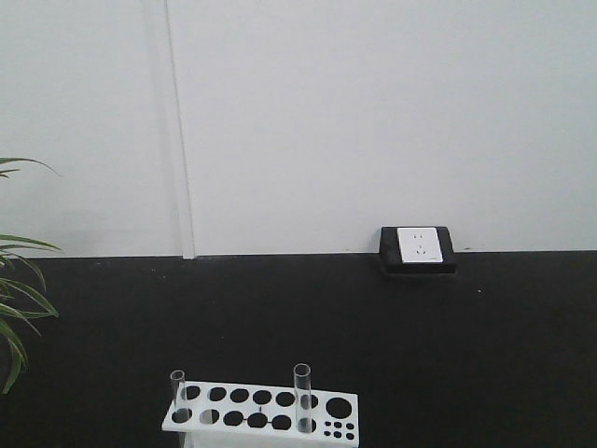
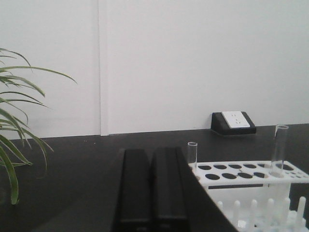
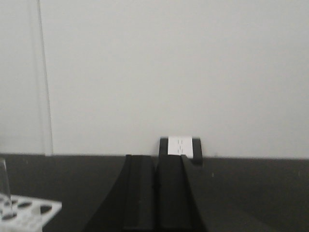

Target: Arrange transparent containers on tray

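Left gripper (image 2: 151,191) and right gripper (image 3: 155,193) pinched closed, empty; two test tubes (image 1: 301,392) stand in rack (image 1: 319,413), bottom centre; tray unseen, nothing placed.

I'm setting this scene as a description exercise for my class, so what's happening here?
Nothing is being handled at this moment. The left gripper and the right gripper are both shut and empty, pointing across the dark table. The left test tube and the right test tube stand upright in the white holed rack, well apart. No tray is in view.
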